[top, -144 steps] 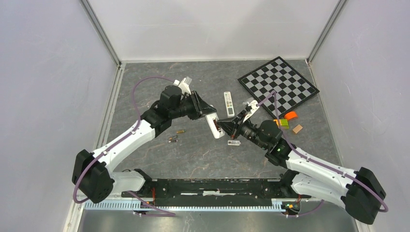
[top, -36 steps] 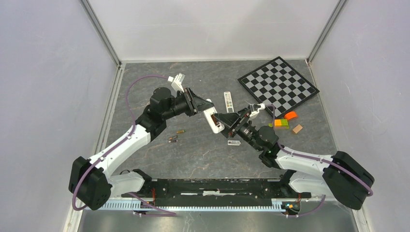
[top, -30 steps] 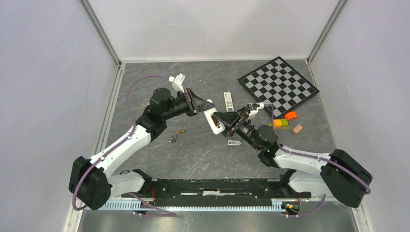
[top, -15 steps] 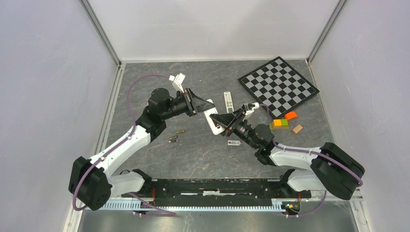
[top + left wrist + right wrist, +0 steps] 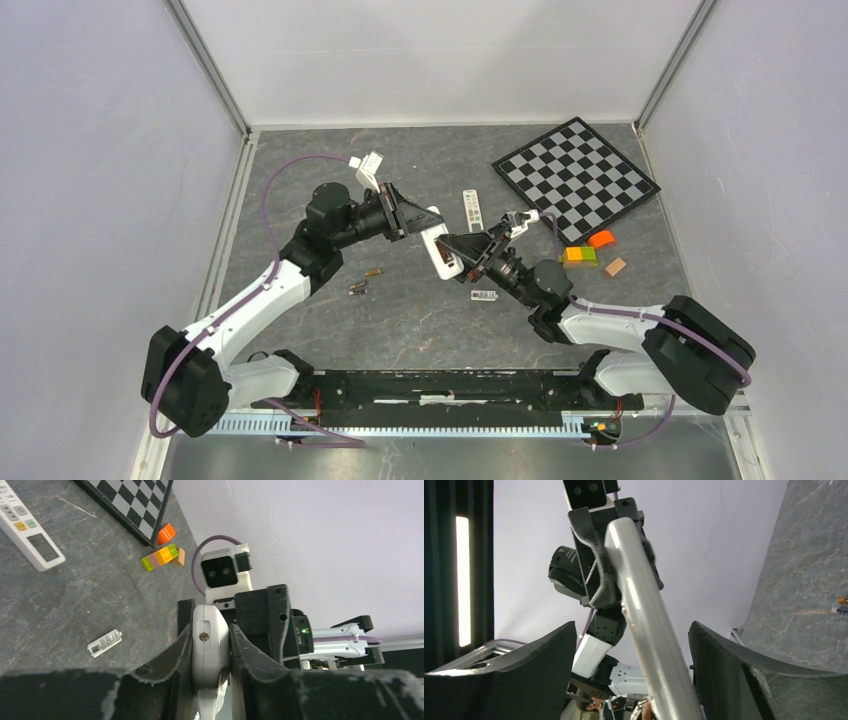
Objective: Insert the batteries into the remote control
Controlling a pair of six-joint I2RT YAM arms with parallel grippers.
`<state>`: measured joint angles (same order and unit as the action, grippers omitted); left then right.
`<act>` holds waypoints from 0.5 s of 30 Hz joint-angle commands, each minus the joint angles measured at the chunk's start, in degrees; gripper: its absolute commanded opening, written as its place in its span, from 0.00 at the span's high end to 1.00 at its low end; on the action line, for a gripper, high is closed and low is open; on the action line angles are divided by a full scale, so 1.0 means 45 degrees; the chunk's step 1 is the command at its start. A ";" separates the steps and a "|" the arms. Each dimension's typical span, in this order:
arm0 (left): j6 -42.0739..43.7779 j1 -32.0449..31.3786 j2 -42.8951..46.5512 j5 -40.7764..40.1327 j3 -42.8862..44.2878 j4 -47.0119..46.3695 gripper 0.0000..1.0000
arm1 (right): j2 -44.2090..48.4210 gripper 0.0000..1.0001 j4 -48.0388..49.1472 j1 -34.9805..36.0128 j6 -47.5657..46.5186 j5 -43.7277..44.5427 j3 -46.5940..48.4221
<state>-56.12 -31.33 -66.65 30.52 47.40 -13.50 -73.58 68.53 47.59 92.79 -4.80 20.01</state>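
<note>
We find the two tiny dark cylindrical batteries point(image 5: 374, 271) with brassy ends lying close together on the grey stone-patterned table point(image 5: 420, 320), near the left arm point(image 5: 270, 290) and well apart from both grippers. To their right, the left gripper point(image 5: 210, 635) is clamped on the long white plastic remote control point(image 5: 443, 258), held up off the table. Further right, the right gripper point(image 5: 631, 627) has its black fingers point(image 5: 524, 665) spread wide, with the remote control passing between them and touching neither.
</note>
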 commanded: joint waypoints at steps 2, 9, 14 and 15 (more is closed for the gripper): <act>0.1557 0.0467 0.0460 -0.0348 0.0348 0.1040 0.98 | 0.0617 0.12 -0.0060 -0.0284 -0.2071 -0.0848 -0.0031; 0.4912 0.1500 0.1699 -0.5141 0.2084 0.7373 0.98 | 0.1368 0.20 -0.5644 -0.0361 -0.5897 -0.0459 0.0660; 0.5642 0.1582 0.2931 -0.9485 0.2417 0.9589 0.98 | 0.0879 0.30 -0.9959 -0.0003 -0.9514 0.1631 0.2799; 0.5678 0.1581 0.3204 -0.9939 0.2398 0.9788 0.98 | 0.0467 0.32 -1.0432 0.0185 -1.0124 0.1823 0.3301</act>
<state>-37.41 -24.34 -57.28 3.38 55.68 20.05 -68.75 36.64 46.68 63.79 -3.79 25.61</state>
